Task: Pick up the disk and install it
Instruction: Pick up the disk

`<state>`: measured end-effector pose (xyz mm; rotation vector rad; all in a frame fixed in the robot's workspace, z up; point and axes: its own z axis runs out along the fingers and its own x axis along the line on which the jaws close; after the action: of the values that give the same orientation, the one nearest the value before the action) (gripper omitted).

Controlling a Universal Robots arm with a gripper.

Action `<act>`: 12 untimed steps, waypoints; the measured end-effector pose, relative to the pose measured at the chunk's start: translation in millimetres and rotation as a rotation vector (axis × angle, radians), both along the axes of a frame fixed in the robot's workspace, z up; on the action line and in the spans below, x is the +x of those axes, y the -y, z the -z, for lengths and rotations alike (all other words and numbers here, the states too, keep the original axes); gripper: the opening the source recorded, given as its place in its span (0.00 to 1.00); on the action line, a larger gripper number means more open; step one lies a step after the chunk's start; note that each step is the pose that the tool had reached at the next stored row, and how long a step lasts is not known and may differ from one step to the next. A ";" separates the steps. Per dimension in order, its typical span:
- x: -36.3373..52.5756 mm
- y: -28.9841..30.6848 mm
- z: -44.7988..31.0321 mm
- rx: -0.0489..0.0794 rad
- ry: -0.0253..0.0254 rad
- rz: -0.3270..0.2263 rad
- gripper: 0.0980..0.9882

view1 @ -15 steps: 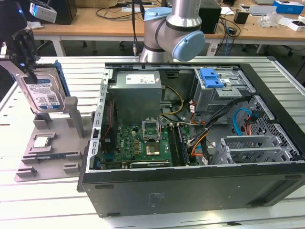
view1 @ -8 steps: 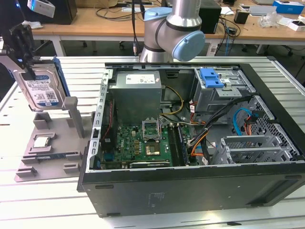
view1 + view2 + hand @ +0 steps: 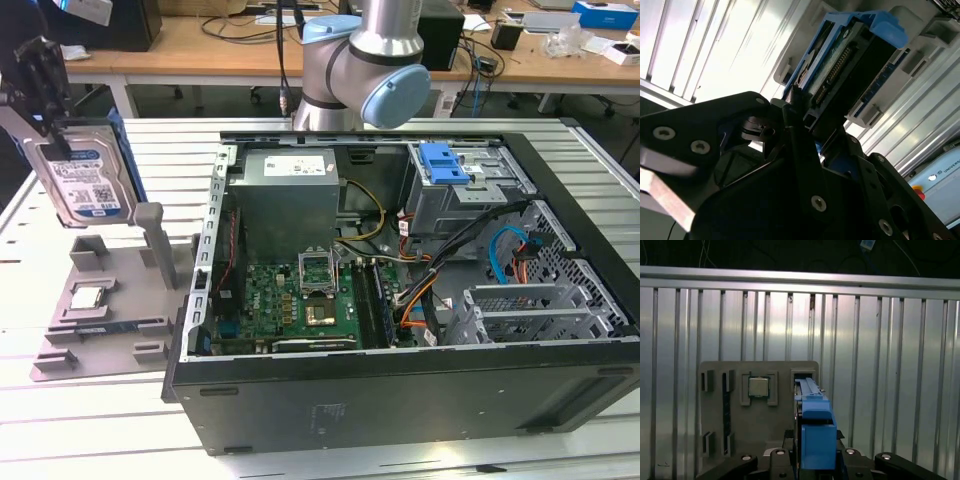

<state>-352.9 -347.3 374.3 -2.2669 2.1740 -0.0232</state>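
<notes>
At ten o'clock, the black pincer (image 3: 50, 130) grips the flat silver blue-railed disk (image 3: 85, 185), which could snag the grey plastic holder (image 3: 100, 300).

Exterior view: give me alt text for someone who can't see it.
The claw grips the disk by its top edge, holding it upright above a grey tray at the exterior view's left. An open computer case lies beside it.
</notes>
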 end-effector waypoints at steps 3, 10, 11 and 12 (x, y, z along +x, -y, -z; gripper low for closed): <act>0.0 0.0 -4.9 0.000 0.0001 0.000 0.30; 0.0 0.0 -12.7 0.000 0.0000 0.000 0.30; 0.0 0.0 -13.9 0.000 0.0001 0.000 0.30; 0.0 0.0 -16.0 0.000 0.0000 0.000 0.30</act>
<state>-352.9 -347.2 390.3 -2.2668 2.1742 -0.0232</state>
